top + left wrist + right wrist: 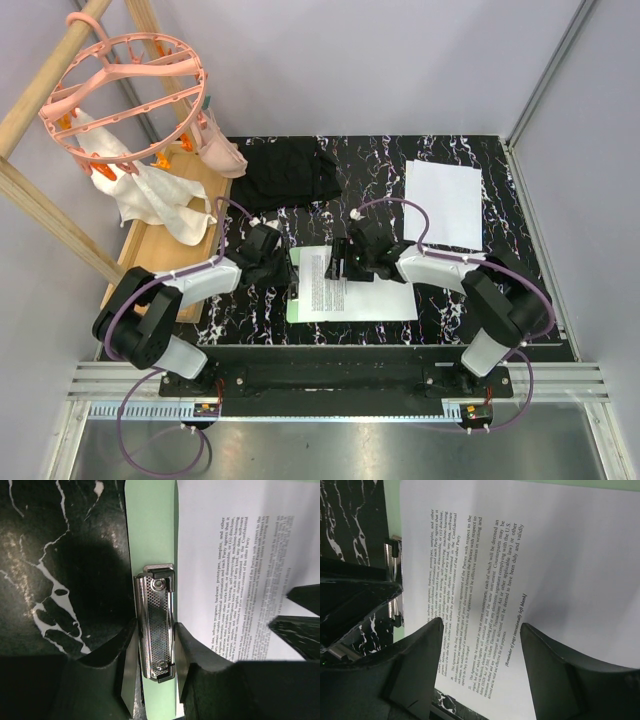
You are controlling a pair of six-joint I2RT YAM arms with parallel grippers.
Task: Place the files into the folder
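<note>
folder flat on the table, long axis left to right across the top view, clip at its left short edge. printed sheet on top, turned the same way, its short edge just beside the clip and not clearly tucked under it. blank sheet well apart, further back on the right, nearer the right arm.

left gripper down over the clip, jaws mostly shut and flanking its two long sides, close on both; hard to tell whether touching. right gripper low over the printed sheet just beside, jaws spread wide, nothing pinched, only paper below.

judged step: raising the clip to let the sheet's edge in beneath, with the blank sheet not yet dealt with.

turns on one relation: clip straight between the left fingers, sheet edge off to the clip's right, toward the right gripper. hence left arm best placed for the clip, right arm for nudging the sheet leftward along the folder's long axis.

room: both grippers near each other, with the right one's fingertips showing at the edge of the left wrist view, so little slack between them along that axis. more freedom toward the back, with the black cloth behind and apart.

risk, as a guess only: skewing or buckling of the sheet if pushed against a closed clip, or sliding of the whole folder on the smooth table.
</note>
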